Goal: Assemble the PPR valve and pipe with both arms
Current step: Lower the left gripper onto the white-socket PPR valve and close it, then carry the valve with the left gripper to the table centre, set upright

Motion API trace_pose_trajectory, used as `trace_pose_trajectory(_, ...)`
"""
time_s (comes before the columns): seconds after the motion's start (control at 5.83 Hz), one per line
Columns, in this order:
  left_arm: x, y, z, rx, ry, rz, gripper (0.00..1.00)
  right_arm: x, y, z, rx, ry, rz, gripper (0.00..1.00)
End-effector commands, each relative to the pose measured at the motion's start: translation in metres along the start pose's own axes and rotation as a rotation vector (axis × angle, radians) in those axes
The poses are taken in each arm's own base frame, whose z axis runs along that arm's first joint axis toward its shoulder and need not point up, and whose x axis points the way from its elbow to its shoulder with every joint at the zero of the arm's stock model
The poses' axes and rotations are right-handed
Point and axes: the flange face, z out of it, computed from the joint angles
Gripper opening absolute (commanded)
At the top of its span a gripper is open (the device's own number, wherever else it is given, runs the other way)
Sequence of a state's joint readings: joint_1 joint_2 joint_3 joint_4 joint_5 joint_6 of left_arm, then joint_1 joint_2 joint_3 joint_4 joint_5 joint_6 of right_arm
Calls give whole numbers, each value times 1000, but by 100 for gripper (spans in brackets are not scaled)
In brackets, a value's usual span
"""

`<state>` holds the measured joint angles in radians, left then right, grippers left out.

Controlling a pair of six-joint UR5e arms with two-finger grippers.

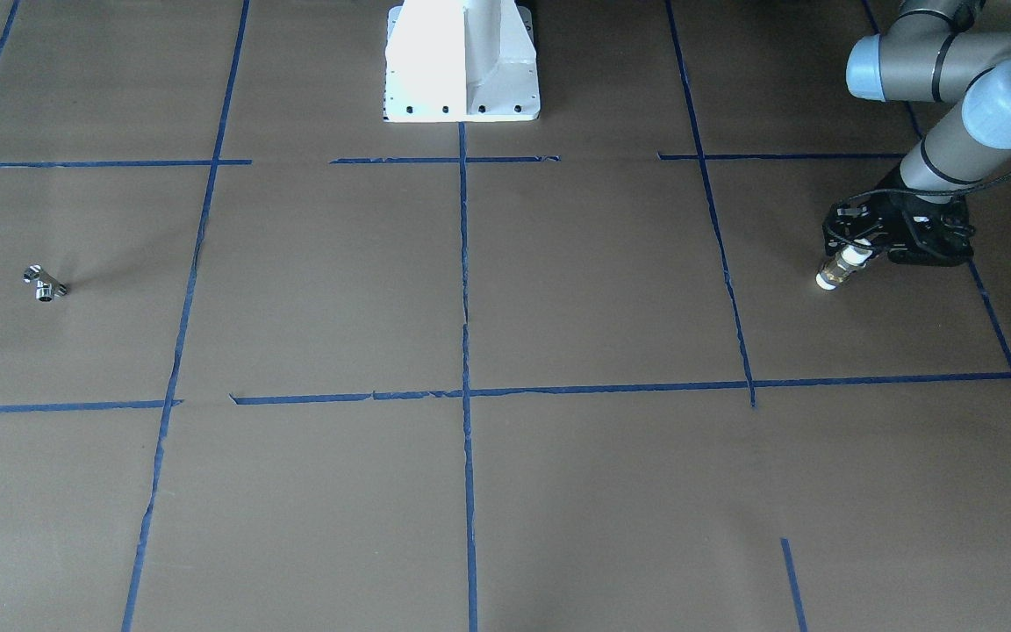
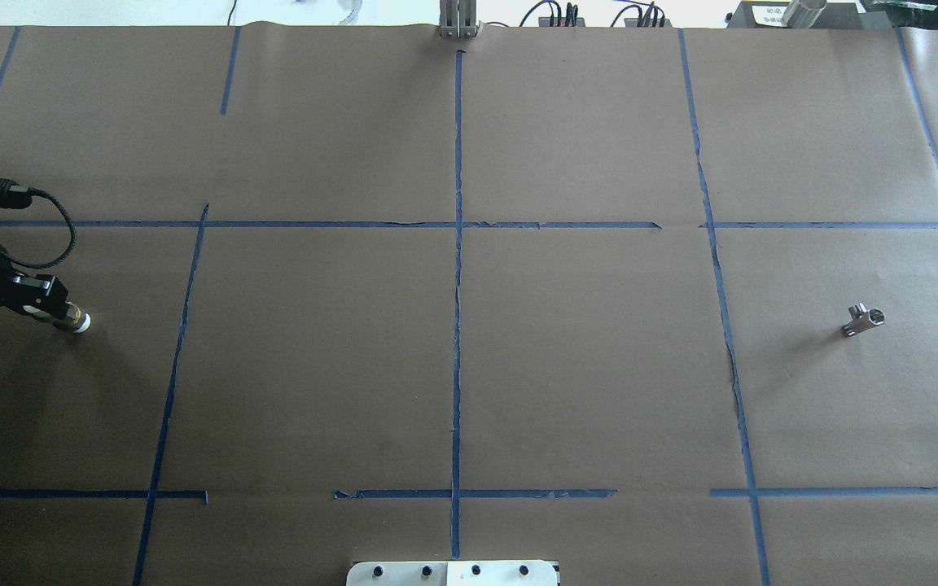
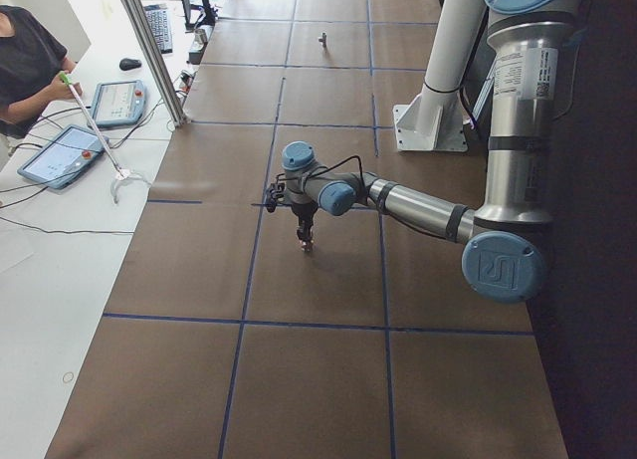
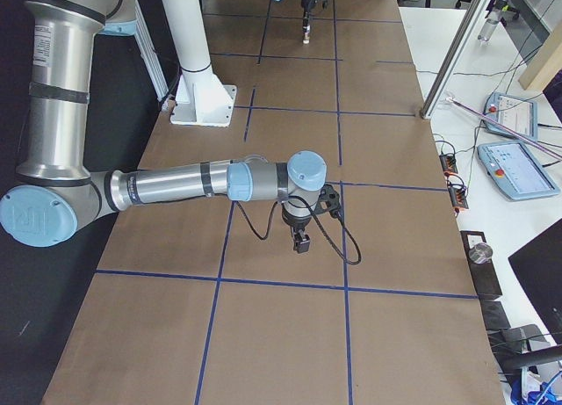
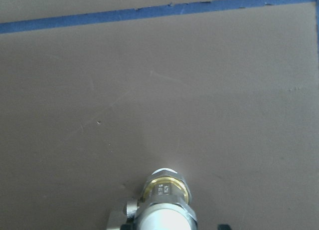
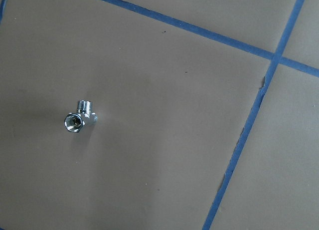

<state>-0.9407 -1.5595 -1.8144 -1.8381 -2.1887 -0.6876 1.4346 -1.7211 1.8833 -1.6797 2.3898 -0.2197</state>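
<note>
Left gripper [image 1: 858,252] of mine clamps the PPR valve [image 1: 837,270]; next my right gripper [image 4: 303,242], whose jaws I cannot tell apart or together, must grasp the pipe [image 1: 45,283].

The near right arm [image 4: 176,184] stretches low over the paper-covered bench [image 4: 395,335]. The right tool [image 4: 302,247] points down near a blue tape line [image 4: 263,282]; whether it is open or closed is unclear. At the far end, the left tool [image 4: 306,29] points down with the valve [image 4: 306,39] at its tip. A white pedestal [image 4: 195,71] stands on the bench.

UR logo on joint cap [image 3: 495,268] of left arm [image 3: 418,208], print on PPR valve [image 5: 166,191] unreadable
</note>
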Motion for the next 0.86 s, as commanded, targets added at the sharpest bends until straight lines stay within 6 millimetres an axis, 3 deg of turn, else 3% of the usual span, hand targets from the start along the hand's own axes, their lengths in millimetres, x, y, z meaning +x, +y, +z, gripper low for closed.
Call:
trace_pose_trajectory(0.0, 9, -4, -7, 12, 11, 11, 0, -1, 0, 0, -1, 0, -1, 100)
trace_pose_trajectory(0.51, 38, -14, -30, 53, 50, -22, 0, -2, -1, 1, -1, -10, -3, 100)
trace_pose_trajectory(0.69, 76, -31, -55, 98, 101, -22, 0, -3, -2, 1, 0, -11, -4, 100)
